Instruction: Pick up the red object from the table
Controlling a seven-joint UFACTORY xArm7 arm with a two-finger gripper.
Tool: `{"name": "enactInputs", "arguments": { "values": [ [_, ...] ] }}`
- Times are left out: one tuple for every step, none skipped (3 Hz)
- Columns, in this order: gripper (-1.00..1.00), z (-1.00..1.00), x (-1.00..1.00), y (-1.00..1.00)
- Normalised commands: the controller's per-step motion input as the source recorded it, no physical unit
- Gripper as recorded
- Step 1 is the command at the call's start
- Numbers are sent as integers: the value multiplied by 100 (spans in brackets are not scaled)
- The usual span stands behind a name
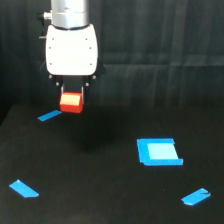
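The gripper [71, 96] hangs beneath a white housing on the arm [71, 47], over the far part of the table [100, 190] toward the exterior view's left. Its short dark fingers [61, 89] are drawn in narrow and clamped on the red object [71, 102], which sits directly under the housing, held between them. The block shows a paler orange upper face and red on its left side and on the face turned toward the camera. It is clear of the black surface — a soft dark shadow [92, 140] lies on the tabletop below it and a little toward the exterior view's right.

On the table, 3 blue tape strips and 1 blue square patch are visible. 1 strip [49, 116] lies near the far edge, just below and to the exterior view's left of the held block. A second strip [23, 188] lies near the near corner on the exterior view's left. A third strip [195, 197] lies near the near corner on the exterior view's right. The square patch [159, 152] rests between the middle and the edge on the exterior view's right — well apart from the block.

A dark curtain-like backdrop [160, 30] stands behind the far edge.
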Motion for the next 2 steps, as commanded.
{"name": "enactInputs", "arguments": {
  "values": [
    [-100, 7, -2, -16],
    [-98, 1, -1, -9]
  ]
}}
